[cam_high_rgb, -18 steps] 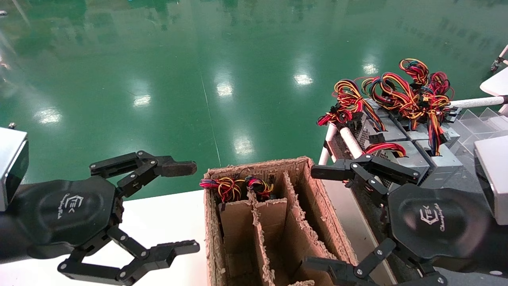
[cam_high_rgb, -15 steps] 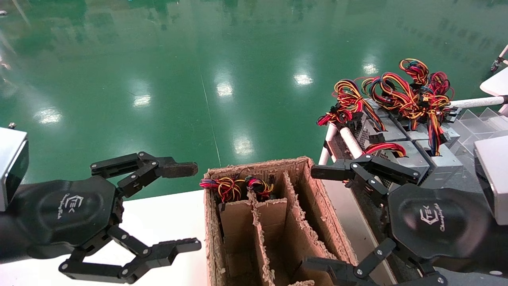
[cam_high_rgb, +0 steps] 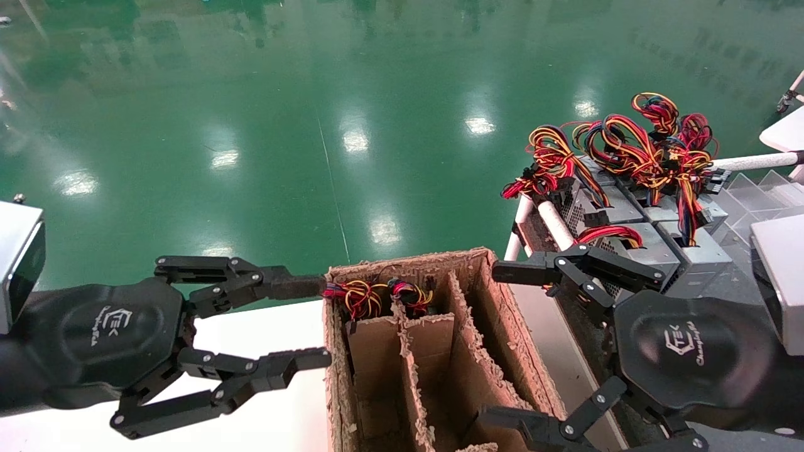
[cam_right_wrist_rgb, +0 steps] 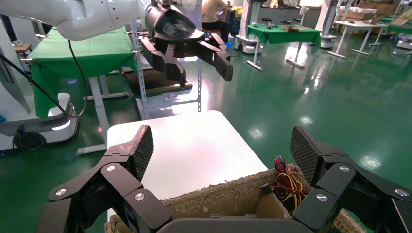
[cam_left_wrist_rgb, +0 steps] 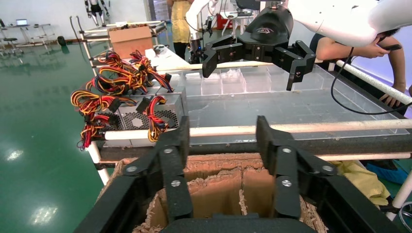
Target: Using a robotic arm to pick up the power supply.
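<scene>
Several grey power supply boxes (cam_high_rgb: 619, 208) stand in a row on the rack at the right, also in the left wrist view (cam_left_wrist_rgb: 145, 112). Knotted red, yellow, blue and black wire bundles (cam_high_rgb: 653, 147) top the farther ones. The nearest unit (cam_high_rgb: 656, 248) carries a looser red loop. My right gripper (cam_high_rgb: 496, 345) hangs open over the cardboard box's right side, just short of the nearest unit, holding nothing; it also shows in its own wrist view (cam_right_wrist_rgb: 223, 150). My left gripper (cam_high_rgb: 317, 323) is closing and empty at the box's left wall, its jaws toward the box (cam_left_wrist_rgb: 223, 141).
The divided cardboard box (cam_high_rgb: 490, 295) sits between the arms, with two wire bundles (cam_high_rgb: 361, 296) in its far compartments. A white table (cam_high_rgb: 276, 427) lies under the left arm. White rack rails (cam_high_rgb: 556, 223) edge the units. Clear plastic bins (cam_left_wrist_rgb: 233, 82) lie behind. Green floor lies beyond.
The left gripper's fingers have drawn closer together and shifted right; its upper fingertip now reaches the box's far left corner. The right arm has not moved.
</scene>
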